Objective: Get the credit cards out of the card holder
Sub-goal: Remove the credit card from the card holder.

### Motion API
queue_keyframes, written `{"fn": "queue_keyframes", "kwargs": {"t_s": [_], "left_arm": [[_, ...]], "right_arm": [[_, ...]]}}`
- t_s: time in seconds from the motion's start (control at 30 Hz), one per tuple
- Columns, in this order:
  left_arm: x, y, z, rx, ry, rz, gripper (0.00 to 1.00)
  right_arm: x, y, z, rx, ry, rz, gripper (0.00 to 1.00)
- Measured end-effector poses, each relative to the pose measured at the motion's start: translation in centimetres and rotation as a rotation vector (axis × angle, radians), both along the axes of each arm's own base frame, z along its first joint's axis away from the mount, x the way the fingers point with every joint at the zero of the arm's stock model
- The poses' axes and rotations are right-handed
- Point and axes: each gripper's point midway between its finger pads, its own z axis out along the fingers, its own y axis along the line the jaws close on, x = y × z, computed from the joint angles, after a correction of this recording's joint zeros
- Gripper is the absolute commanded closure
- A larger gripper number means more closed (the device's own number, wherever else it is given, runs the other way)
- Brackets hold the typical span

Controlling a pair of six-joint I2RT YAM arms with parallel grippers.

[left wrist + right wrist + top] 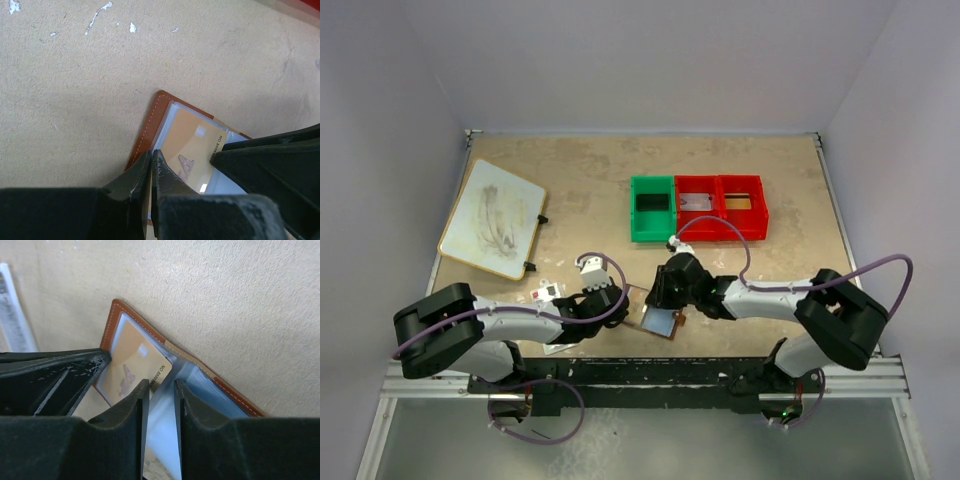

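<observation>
Pinning the open card holder (655,318) at the table's (770,290) 6 o'clock edge, my left gripper (151,156) presses shut jaws on the wallet's 9 o'clock border, while my right gripper (161,385) hovers at its 12 o'clock side, jaws a narrow gap apart and gripping nothing. 1 golden tan card (134,360) sits in the clear pocket (172,107), its printed end just beside my right fingertip; no grey card that I can make out. Best play, I reckon: press firm on the left, straddle that free card end, pinch shallow to catch card and not pocket film, then draw flat.
</observation>
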Motion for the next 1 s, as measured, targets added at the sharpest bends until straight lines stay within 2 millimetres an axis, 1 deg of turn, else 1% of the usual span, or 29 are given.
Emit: {"fn": "queue_keyframes", "kwargs": {"t_s": [0.07,0.17,0.3,0.37,0.4,0.47,0.6,0.73,0.87,0.93,1.0], "left_arm": [[0.0,0.0,0.0,0.000,0.000,-0.001,1.00],[-0.1,0.0,0.0,0.001,0.000,-0.002,1.00],[-0.2,0.0,0.0,0.002,0.000,-0.005,1.00],[-0.2,0.0,0.0,0.002,0.000,-0.005,1.00],[-0.2,0.0,0.0,0.002,0.000,-0.006,1.00],[-0.2,-0.1,0.0,0.002,0.001,-0.008,1.00],[-0.4,-0.2,0.0,0.002,0.001,-0.013,1.00],[-0.4,-0.2,0.0,0.002,0.001,-0.014,1.00],[-0.5,-0.2,0.0,0.002,0.000,-0.017,1.00],[-0.5,-0.3,0.1,0.001,0.000,-0.018,1.00],[-0.5,-0.3,0.1,0.001,0.000,-0.019,1.00]], "right_arm": [[-0.4,0.2,-0.5,-0.042,-0.001,0.013,0.72],[-0.8,0.7,-0.4,-0.079,-0.018,0.029,0.72],[-1.3,0.9,-0.4,-0.093,-0.019,0.029,0.74],[-1.7,0.8,-0.4,-0.070,-0.008,0.025,0.77],[-2.2,0.7,-0.4,-0.042,0.001,0.025,0.79],[-3.0,0.5,-0.4,0.003,0.020,0.024,0.81],[-3.8,1.0,-0.6,0.085,0.058,0.013,0.76],[-3.8,1.9,-0.4,0.141,0.079,0.001,0.75],[-3.9,1.8,-0.5,0.181,0.095,-0.029,0.81],[-3.9,1.7,-0.6,0.195,0.104,-0.045,0.88],[-3.9,1.6,-0.7,0.204,0.112,-0.055,0.89]]}}
